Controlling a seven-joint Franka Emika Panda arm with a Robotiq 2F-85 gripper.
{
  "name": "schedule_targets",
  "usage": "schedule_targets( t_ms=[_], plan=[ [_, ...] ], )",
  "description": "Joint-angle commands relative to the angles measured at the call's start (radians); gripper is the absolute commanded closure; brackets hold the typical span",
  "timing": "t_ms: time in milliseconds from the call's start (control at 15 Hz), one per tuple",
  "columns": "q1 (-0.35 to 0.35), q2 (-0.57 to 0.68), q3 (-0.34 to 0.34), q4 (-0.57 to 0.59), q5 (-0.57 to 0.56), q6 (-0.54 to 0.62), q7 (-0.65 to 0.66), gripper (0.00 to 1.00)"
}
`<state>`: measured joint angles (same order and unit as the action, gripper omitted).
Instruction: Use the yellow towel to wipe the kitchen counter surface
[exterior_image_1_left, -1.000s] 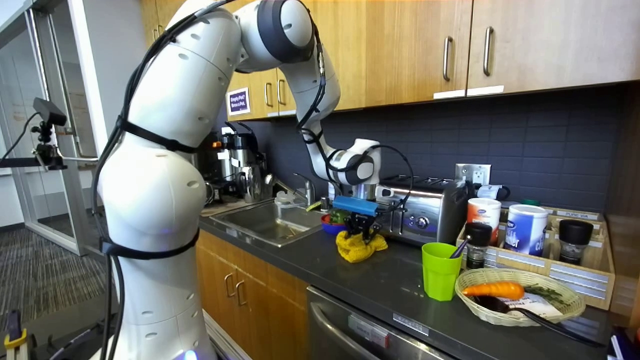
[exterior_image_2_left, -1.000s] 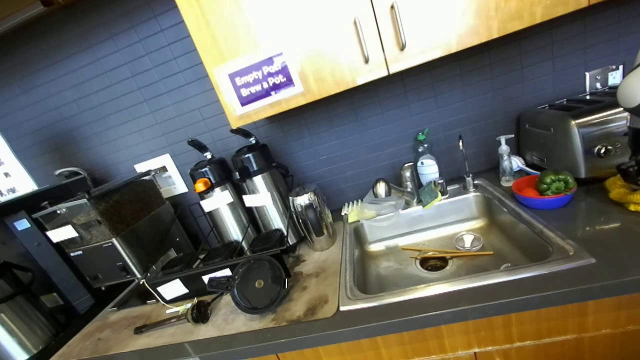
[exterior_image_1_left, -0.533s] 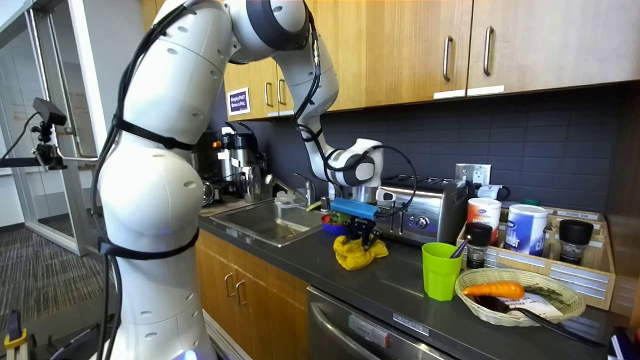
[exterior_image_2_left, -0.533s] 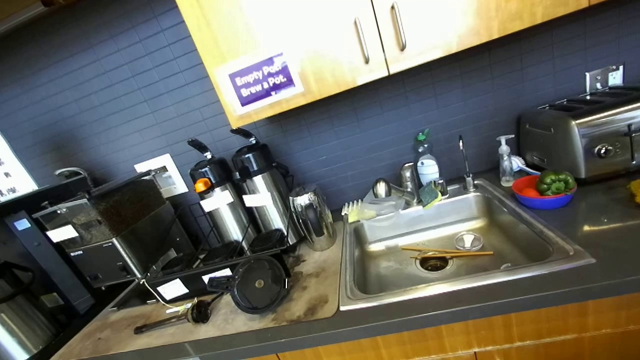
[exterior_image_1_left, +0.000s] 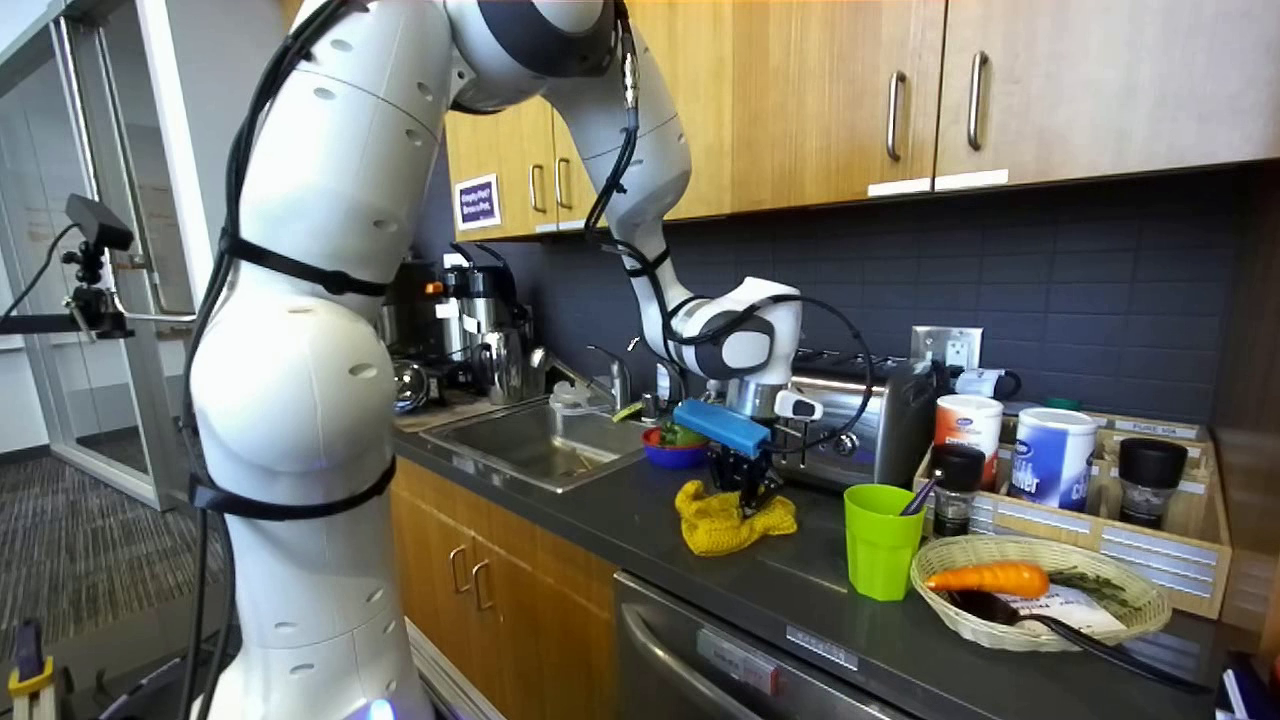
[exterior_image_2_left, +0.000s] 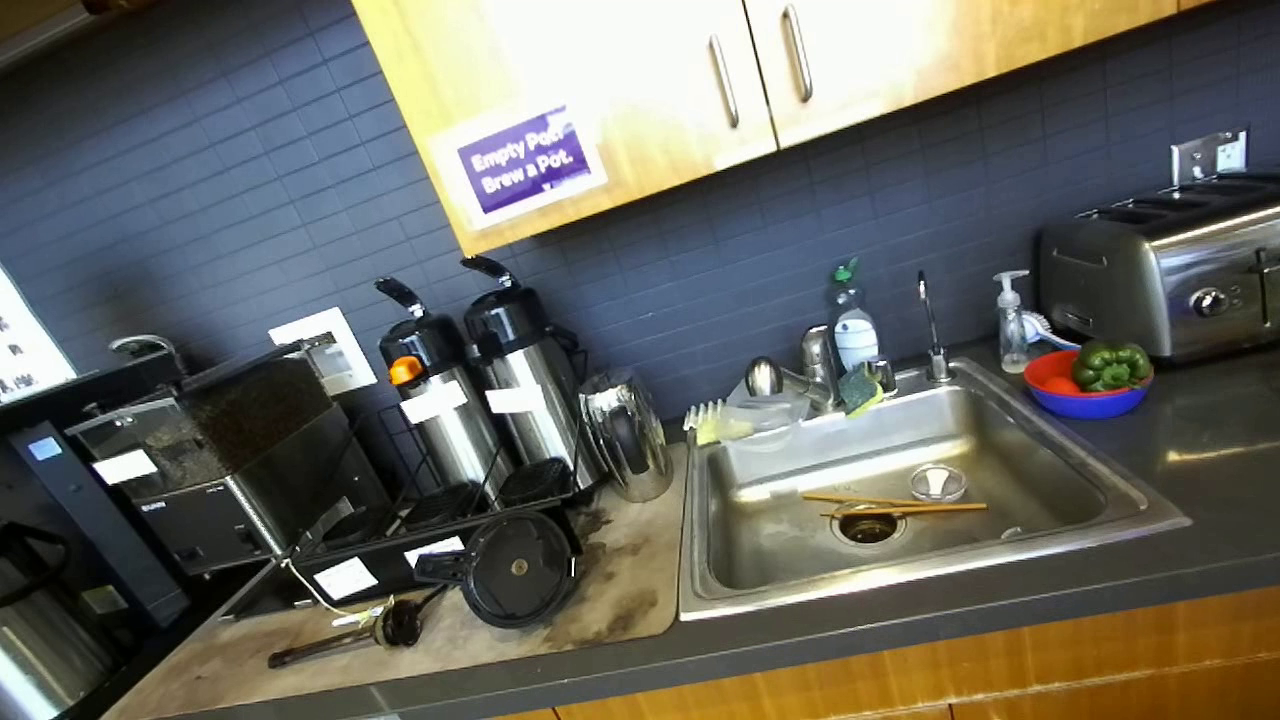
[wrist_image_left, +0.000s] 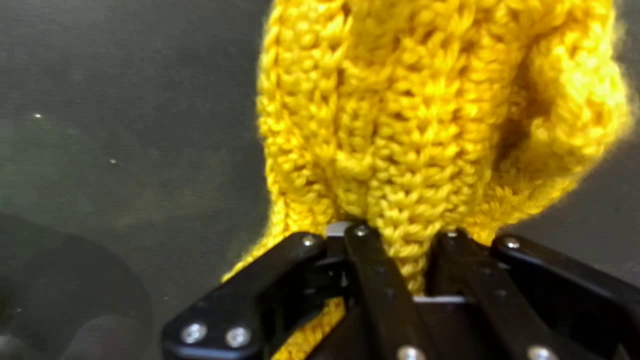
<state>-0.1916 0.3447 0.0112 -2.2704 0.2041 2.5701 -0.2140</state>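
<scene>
In an exterior view, gripper (exterior_image_1_left: 746, 502) pinching a bunched yellow towel (exterior_image_1_left: 712, 530) on the dark counter (exterior_image_1_left: 640, 532), in an exterior view, steel sink (exterior_image_2_left: 900, 567) beside a bowl (exterior_image_2_left: 1085, 406), in the wrist view, I see the towel squeezed between black fingers (wrist_image_left: 379, 280)

The towel (exterior_image_1_left: 728, 535) lies on the counter (exterior_image_1_left: 640, 520). In an exterior view, reckoned from it, the bowl (exterior_image_1_left: 672, 456) sits at eleven o'clock, the sink (exterior_image_1_left: 515, 442) at ten, the toaster (exterior_image_1_left: 885, 420) between one and two, the cup (exterior_image_1_left: 880, 545) at three. Past the cup, between three and four, the basket (exterior_image_1_left: 1000, 636) holds a carrot (exterior_image_1_left: 990, 579); the box (exterior_image_1_left: 1170, 568) stands behind it. In an exterior view, chopsticks (exterior_image_2_left: 925, 509) lie in the sink; from there the bowl, with a pepper (exterior_image_2_left: 1112, 367) in it, is at two.
</scene>
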Motion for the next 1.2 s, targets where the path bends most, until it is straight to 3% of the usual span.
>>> schedule_targets(
  t_ms=[0,533,933,1000,1067,1133],
  plan=[
    [-0.034,0.076,-0.024,0.003,0.049,0.041,-0.006,0.95],
    [-0.041,0.135,-0.009,0.124,0.090,0.028,0.004,0.95],
    [-0.029,0.150,0.010,0.143,0.088,0.003,-0.001,0.95],
    [-0.028,0.147,0.011,0.145,0.089,-0.009,0.004,0.75],
    [-0.034,0.078,-0.004,0.128,0.076,-0.010,0.004,0.79],
    [-0.033,0.079,-0.003,0.131,0.076,-0.014,0.004,0.76]
  ],
)
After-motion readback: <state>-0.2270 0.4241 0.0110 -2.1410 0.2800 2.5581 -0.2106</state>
